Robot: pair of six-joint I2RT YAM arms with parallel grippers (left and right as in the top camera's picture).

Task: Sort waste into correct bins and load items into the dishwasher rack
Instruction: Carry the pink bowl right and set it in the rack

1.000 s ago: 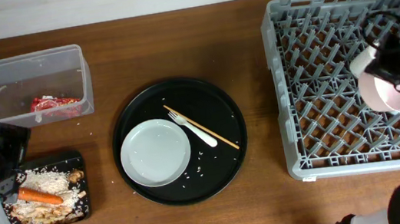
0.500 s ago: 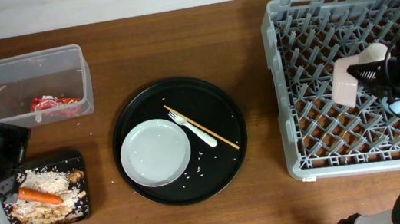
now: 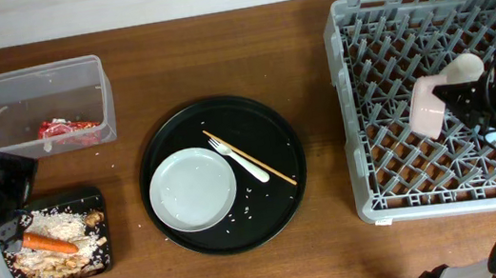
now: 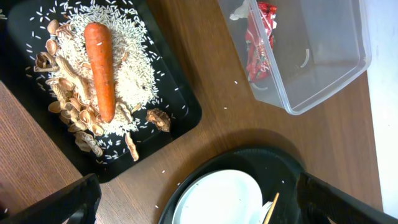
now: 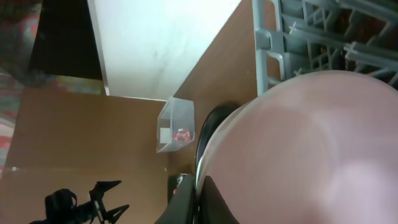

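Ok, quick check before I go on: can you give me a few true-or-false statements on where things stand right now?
1. The right end effector grips the pinkish-white bowl at the dishwasher rack. True.
2. The carrot lies in the clear tub. False: it lies on the rice in the shallow black tray.
3. The red snack wrapper is in the clear tub. True.
4. The pale grey plate sits in the rack. False: it lies on the round black tray.
5. The left end effector is open and empty. True.

Right jaws grip pinkish-white bowl (image 3: 431,105), tilted, over dishwasher rack (image 3: 378,35); plate (image 3: 192,189), fork (image 3: 254,169), chopsticks (image 3: 282,177) on round tray (image 3: 277,214).
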